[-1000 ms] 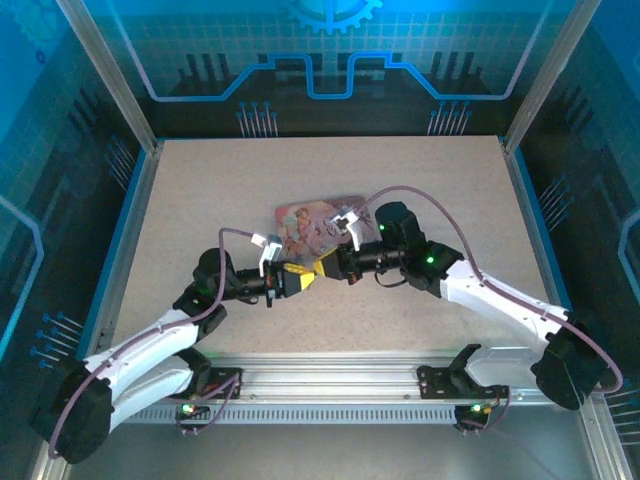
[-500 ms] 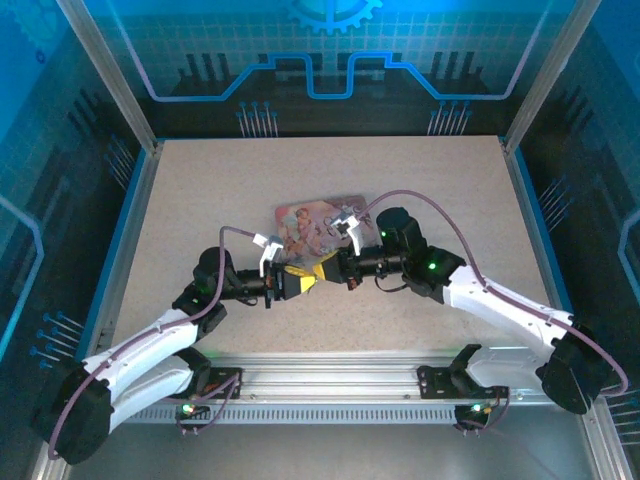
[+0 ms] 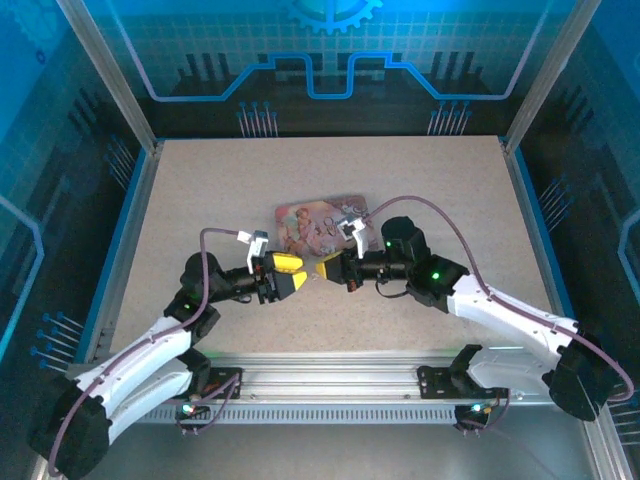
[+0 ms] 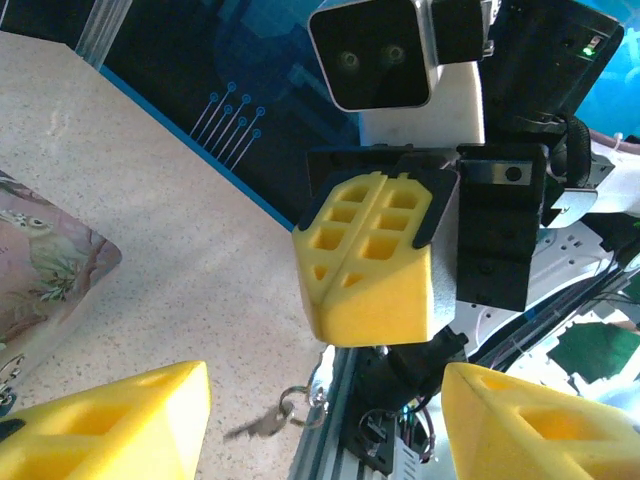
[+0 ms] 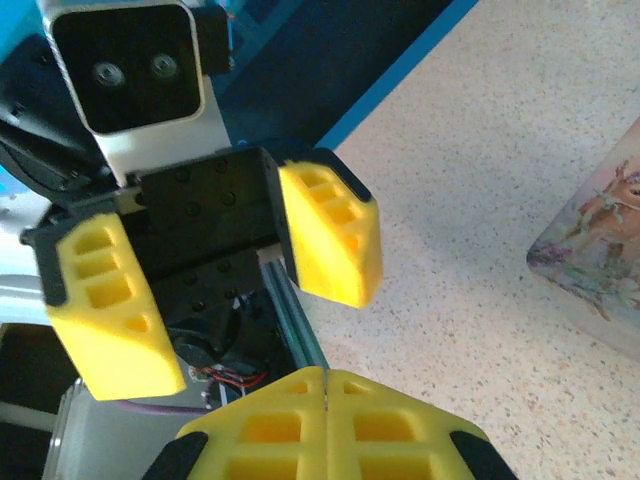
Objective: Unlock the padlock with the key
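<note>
My right gripper [image 3: 322, 268] is shut, its yellow fingers pressed together above the table's front middle. In the left wrist view a silvery sliver [image 4: 332, 372] sticks out below the right gripper [image 4: 370, 335]. A small ring [image 4: 290, 405] hangs from the sliver, and a blurred grey key [image 4: 255, 427] dangles from the ring. My left gripper [image 3: 298, 273] faces it from the left, open, a small gap away, with nothing between its fingers [image 4: 100, 420]. The padlock is hidden.
A pink illustrated tin [image 3: 315, 215] lies flat just behind both grippers, seen also as the tin [image 4: 40, 270] at the left wrist view's edge. The aluminium rail [image 3: 330, 375] runs along the near edge. Speckled tabletop [image 3: 250, 170] surrounds the tin.
My left gripper has opened and drawn back to the left, leaving a gap where its fingers met the right gripper's. The right gripper stays shut and has barely moved.
</note>
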Action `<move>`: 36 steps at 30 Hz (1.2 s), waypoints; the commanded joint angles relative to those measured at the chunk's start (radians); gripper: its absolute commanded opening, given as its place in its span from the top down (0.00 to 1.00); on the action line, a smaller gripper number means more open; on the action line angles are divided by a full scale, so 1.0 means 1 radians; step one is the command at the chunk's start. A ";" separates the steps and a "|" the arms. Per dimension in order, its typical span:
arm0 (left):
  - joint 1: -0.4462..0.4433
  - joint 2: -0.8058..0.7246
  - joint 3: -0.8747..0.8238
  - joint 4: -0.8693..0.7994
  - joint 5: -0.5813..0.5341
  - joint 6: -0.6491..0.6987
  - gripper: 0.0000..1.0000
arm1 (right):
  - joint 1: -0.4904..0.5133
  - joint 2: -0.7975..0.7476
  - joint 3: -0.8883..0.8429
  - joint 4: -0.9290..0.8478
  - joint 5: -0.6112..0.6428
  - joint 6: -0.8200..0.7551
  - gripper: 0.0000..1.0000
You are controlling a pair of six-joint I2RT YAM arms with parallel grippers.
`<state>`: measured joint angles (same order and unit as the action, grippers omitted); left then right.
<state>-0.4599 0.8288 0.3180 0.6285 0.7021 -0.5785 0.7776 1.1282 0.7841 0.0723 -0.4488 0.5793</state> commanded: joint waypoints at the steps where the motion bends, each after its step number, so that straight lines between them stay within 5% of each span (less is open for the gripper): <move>1: 0.003 0.043 -0.025 0.143 0.016 -0.049 0.36 | -0.010 -0.012 -0.006 0.066 -0.012 0.022 1.00; 6: 0.001 0.165 -0.046 0.380 0.055 -0.152 0.36 | -0.009 -0.004 -0.006 0.100 -0.034 0.026 1.00; 14: 0.000 0.310 -0.059 0.626 0.102 -0.269 0.51 | -0.014 -0.001 -0.005 0.098 -0.015 0.030 1.00; 19: 0.000 0.328 -0.059 0.653 0.108 -0.284 0.59 | -0.016 -0.002 -0.005 0.098 -0.003 0.033 1.00; 25: -0.004 0.326 -0.064 0.634 0.107 -0.280 0.51 | -0.026 -0.012 -0.011 0.109 0.010 0.043 1.00; 36: -0.026 0.361 -0.046 0.643 0.110 -0.278 0.60 | -0.024 -0.011 -0.014 0.123 0.009 0.053 1.00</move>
<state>-0.4774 1.1797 0.2718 1.2182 0.7876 -0.8631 0.7582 1.1286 0.7795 0.1570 -0.4480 0.6220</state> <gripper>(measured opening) 0.406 0.045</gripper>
